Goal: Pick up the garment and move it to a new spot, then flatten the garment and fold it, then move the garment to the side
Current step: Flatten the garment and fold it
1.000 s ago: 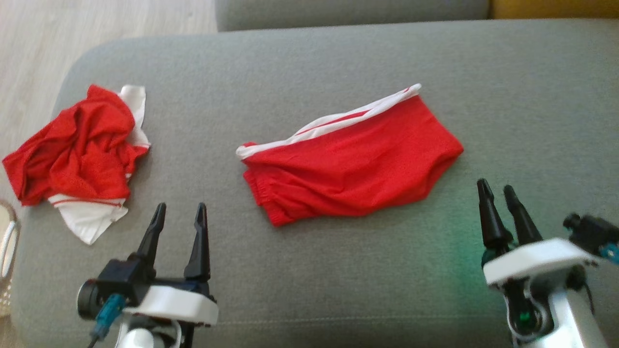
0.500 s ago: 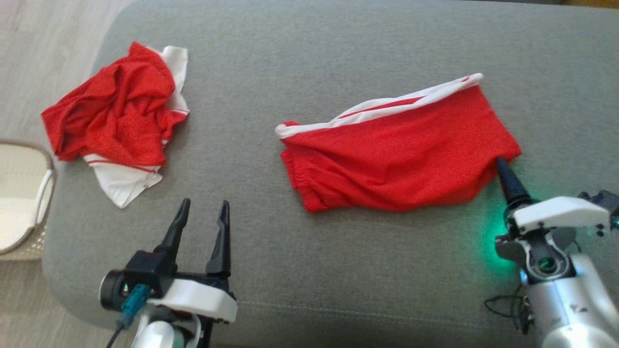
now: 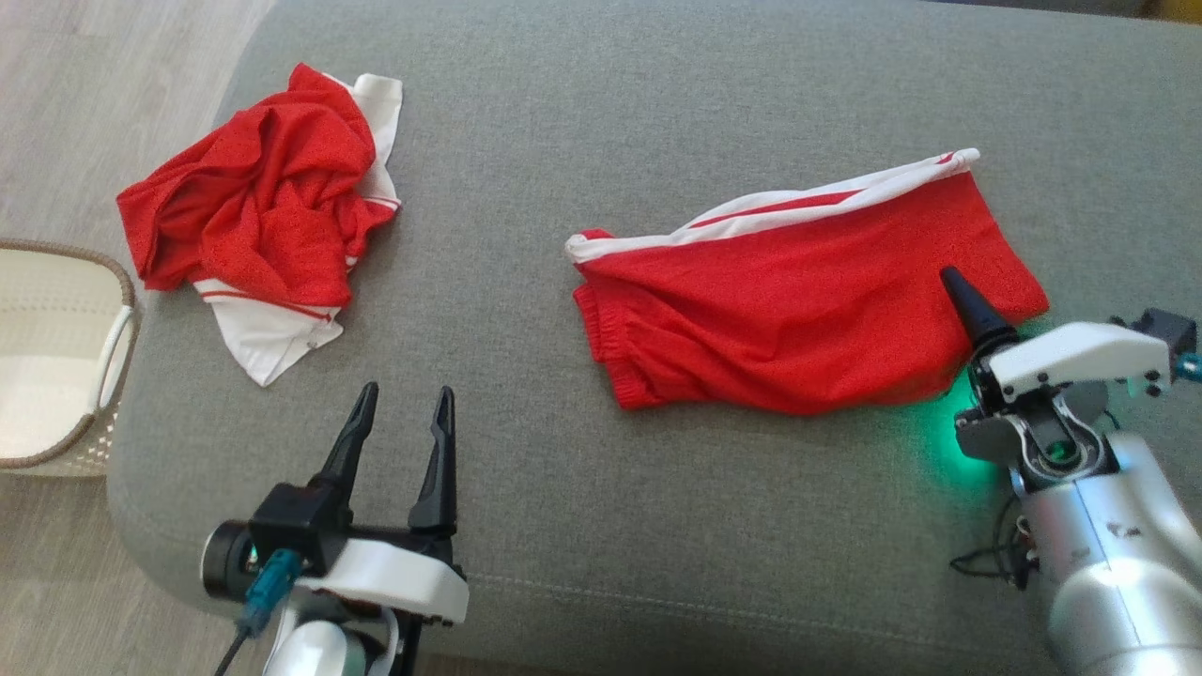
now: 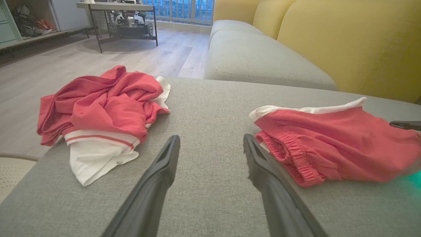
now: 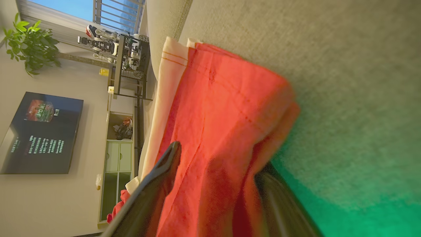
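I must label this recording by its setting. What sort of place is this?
Most likely a home living room: a grey sofa with a yellow backrest, a television on the wall, and a potted plant.

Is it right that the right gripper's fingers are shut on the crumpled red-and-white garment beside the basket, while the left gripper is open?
Not quite. The right gripper is shut on the edge of the folded red shorts, not the crumpled garment beside the basket, which lies untouched; the head view shows it. The left gripper is indeed open.
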`<state>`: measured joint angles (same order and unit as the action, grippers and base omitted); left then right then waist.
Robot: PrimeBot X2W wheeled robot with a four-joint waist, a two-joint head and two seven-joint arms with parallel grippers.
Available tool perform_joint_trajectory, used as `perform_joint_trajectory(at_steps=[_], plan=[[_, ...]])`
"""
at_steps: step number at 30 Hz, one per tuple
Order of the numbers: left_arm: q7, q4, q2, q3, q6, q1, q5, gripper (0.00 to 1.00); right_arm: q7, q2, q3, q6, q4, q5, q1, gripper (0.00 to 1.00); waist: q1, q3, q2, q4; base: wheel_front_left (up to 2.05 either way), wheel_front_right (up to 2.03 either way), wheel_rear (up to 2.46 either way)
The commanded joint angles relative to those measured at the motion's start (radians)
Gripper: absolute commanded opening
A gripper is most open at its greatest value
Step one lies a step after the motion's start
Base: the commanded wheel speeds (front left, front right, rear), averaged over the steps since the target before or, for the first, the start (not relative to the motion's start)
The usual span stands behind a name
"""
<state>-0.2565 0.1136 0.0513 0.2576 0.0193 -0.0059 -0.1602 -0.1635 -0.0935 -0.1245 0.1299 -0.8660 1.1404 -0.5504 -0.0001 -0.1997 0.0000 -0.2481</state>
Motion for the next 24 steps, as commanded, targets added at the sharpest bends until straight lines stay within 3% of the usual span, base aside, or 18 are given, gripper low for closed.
perform_joint_trajectory(at_steps=[1,10,11,12,24], plan=[[-0.005,-0.035,-0.001,-0.026,0.007,-0.041,-0.008,1.00,-0.020,0.043,0.046,0.001,-0.022,-0.004,-0.027,1.00,0.0001,-0.003,0.0000,-0.001,0.00,0.00,0.00],[-0.005,-0.050,-0.001,-0.002,0.014,-0.070,-0.029,1.00,-0.021,0.034,0.043,0.001,-0.205,-0.071,-0.165,0.98,0.0001,-0.029,0.0000,-0.015,0.00,0.00,0.00],[-0.005,-0.050,-0.001,0.000,0.014,-0.073,-0.031,1.00,-0.016,0.034,0.046,0.001,-0.207,-0.076,-0.173,0.23,0.0001,-0.030,0.0000,-0.016,0.00,0.00,0.00],[-0.005,-0.049,-0.001,0.002,0.015,-0.075,-0.032,1.00,-0.009,0.033,0.045,0.001,-0.211,-0.077,-0.179,0.00,0.0001,-0.029,0.0000,-0.018,0.00,0.00,0.00],[-0.005,-0.041,-0.001,-0.005,0.024,-0.051,-0.046,1.00,0.210,0.031,-0.011,0.001,-0.168,-0.057,-0.113,0.00,0.0001,0.031,0.0000,0.015,0.00,0.00,0.00]])
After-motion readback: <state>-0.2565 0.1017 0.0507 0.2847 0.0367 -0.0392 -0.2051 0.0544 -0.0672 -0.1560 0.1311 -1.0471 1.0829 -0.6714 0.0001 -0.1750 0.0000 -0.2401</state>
